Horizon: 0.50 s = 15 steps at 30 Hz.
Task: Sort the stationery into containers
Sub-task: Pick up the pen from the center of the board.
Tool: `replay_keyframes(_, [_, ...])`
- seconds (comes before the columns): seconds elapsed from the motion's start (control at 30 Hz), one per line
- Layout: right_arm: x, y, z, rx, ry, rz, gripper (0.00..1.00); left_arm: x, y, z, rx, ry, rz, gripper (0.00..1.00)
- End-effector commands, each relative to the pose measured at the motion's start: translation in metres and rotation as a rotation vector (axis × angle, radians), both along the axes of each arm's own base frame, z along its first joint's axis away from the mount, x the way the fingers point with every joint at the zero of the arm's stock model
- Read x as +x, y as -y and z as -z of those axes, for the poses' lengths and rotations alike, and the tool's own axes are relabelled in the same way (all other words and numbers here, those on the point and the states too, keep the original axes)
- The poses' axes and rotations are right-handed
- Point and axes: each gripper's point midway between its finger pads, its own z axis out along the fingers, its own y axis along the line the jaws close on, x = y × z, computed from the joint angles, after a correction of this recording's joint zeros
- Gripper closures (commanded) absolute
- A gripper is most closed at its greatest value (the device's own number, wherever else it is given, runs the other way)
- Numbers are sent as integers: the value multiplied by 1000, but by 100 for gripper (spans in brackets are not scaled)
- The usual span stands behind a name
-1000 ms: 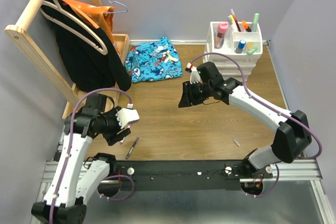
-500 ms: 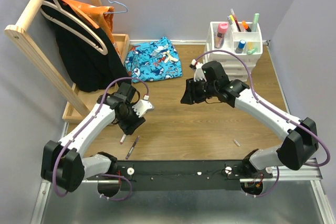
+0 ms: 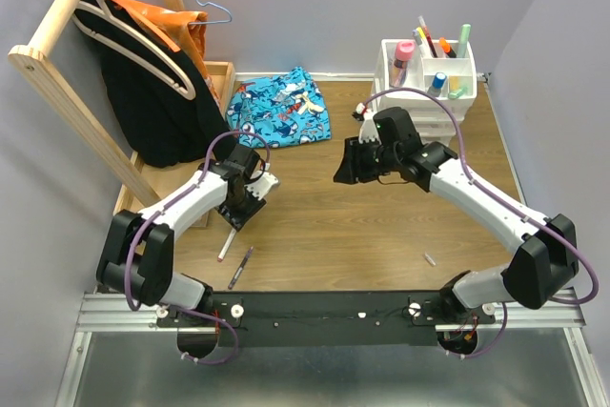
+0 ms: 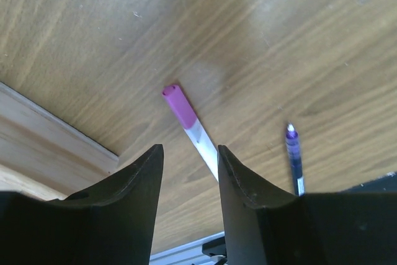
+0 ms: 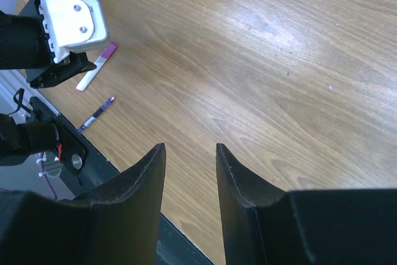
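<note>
A white marker with a pink cap (image 4: 200, 134) lies on the wooden table, its lower end hidden under one finger of my left gripper (image 4: 190, 150). That gripper hovers just above it, open, with nothing between the fingers. A purple pen (image 4: 294, 159) lies beside it. From above, the left gripper (image 3: 233, 216) is over the far end of the marker. My right gripper (image 3: 344, 169) hangs open and empty over mid-table (image 5: 190, 147). The white organiser (image 3: 412, 113) at the back right holds a pink glitter tube (image 3: 402, 62) and several pens and markers.
A blue patterned cloth (image 3: 278, 110) lies at the back. A wooden rack (image 3: 57, 54) with hangers and a black garment leans at the left over a wooden tray (image 3: 225, 71). A small white piece (image 3: 430, 259) lies near the front right. The black rail (image 3: 324, 307) runs along the near edge.
My left arm has come down lower over the marker, its jaws narrowing. The right gripper has drifted slightly right, still open.
</note>
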Motion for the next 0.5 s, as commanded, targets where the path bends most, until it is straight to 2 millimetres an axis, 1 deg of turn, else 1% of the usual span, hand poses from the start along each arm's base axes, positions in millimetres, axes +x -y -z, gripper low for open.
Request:
replay_keyframes(0.0, [1,10,-3,0,8,37,55,19,3,4,18,42,-34,52])
replay_keyframes(0.1, [1,13,-1,-2,2,42,55,19,6,12,10,16,-40,54])
replay_keyframes(0.2, [0,17,1,-5,-4,46,55,14,10,21,-1,-34,-30,57])
replay_keyframes(0.3, [1,18,-2,-4,3,46,55,13,12,29,2,-67,-38,58])
replay_keyframes(0.4, [3,22,-6,-6,17,55,55,13,14,34,2,-84,-48,61])
replay_keyframes(0.47, [7,25,-9,-8,29,65,55,13,13,39,11,-100,-44,65])
